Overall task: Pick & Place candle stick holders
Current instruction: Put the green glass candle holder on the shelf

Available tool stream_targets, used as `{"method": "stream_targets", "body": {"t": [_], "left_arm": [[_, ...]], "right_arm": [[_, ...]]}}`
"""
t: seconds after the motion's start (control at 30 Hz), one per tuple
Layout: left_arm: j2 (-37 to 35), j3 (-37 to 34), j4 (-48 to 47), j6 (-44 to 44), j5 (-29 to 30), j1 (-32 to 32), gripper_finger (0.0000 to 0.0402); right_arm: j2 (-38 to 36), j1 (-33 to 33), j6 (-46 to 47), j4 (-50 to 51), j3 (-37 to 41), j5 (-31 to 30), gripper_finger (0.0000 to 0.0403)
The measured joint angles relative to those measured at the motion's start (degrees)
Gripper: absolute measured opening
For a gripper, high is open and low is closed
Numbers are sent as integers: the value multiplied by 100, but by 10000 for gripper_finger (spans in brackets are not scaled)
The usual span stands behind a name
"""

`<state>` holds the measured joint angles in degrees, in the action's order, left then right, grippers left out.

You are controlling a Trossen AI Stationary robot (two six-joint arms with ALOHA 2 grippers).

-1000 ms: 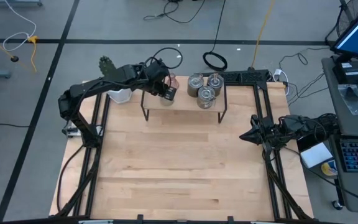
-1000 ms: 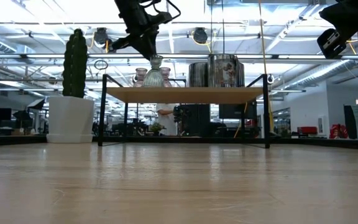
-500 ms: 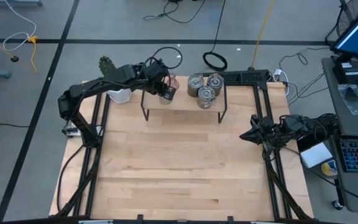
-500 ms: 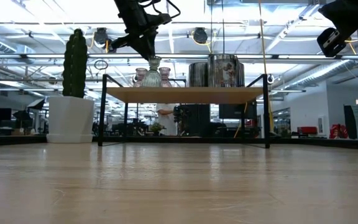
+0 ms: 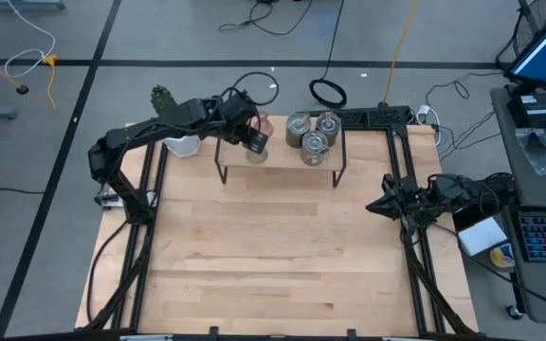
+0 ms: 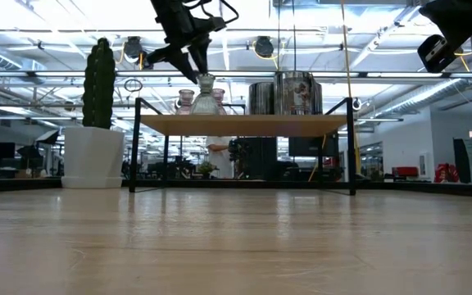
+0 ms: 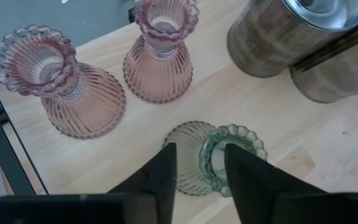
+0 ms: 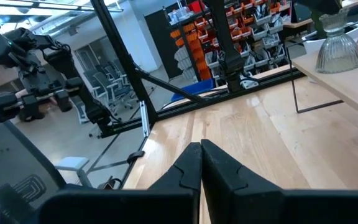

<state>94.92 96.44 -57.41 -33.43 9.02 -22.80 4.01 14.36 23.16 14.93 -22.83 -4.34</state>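
A small raised wooden shelf stands at the table's far side. On it are two pink ribbed glass candle stick holders, an olive-green glass one and three silvery metal cylinders. My left gripper hangs over the green holder, slanting down, with its fingers a little open, one over the holder's scalloped rim and the other beside it. My right gripper is shut on nothing and waits, pointing level, at the table's right edge. My left gripper's fingers come from above, slanting down, at the green holder's scalloped rim. One finger hides part of that rim, and I cannot tell whether it touches. The holder stands upright on its base on the shelf.
A cactus in a white pot stands left of the shelf at the far left corner. The two pink holders are close behind the green one, and the cylinders are close on its right. In front of the shelf lies the bare wooden table top.
The green holder leaned under my left gripper half a second ago and now stands upright on the shelf. In the low view the left fingers have parted a little. Neither arm has shifted its place.
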Motion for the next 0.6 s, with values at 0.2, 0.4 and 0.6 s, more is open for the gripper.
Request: {"method": "stream_targets", "body": {"t": [0.2, 0.4, 0.6], "left_arm": [[-3, 0, -11, 61, 0, -1, 178], [-5, 2, -151, 97, 68, -1, 177], [-7, 2, -296, 144, 177, -1, 153]], "right_arm": [[0, -1, 16, -3, 0, 0, 0], [0, -1, 20, -6, 0, 0, 0], [0, 1, 20, -8, 0, 0, 0]]}}
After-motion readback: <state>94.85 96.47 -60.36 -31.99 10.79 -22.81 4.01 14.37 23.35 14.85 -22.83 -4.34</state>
